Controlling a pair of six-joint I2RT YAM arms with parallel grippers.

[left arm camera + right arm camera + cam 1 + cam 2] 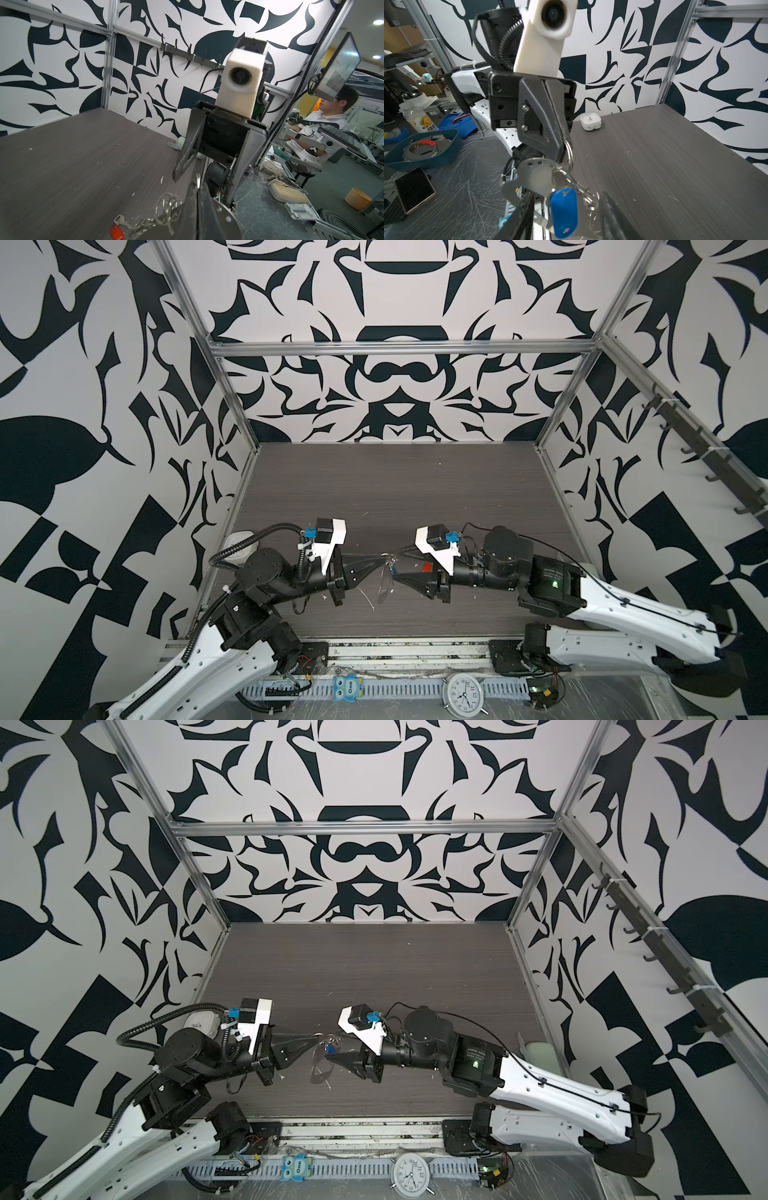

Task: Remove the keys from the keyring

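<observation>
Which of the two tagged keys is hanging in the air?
The silver metal key with the oblong blue plastic tag: it dangles from a silver ring in the left end effector, while the red-orange-tagged key lies on the table.

Dark grey wood-grain worktop [365, 969] lies open toward 12 o'clock; small white square plastic clock [202, 1022] obstructs at 9 o'clock.
</observation>
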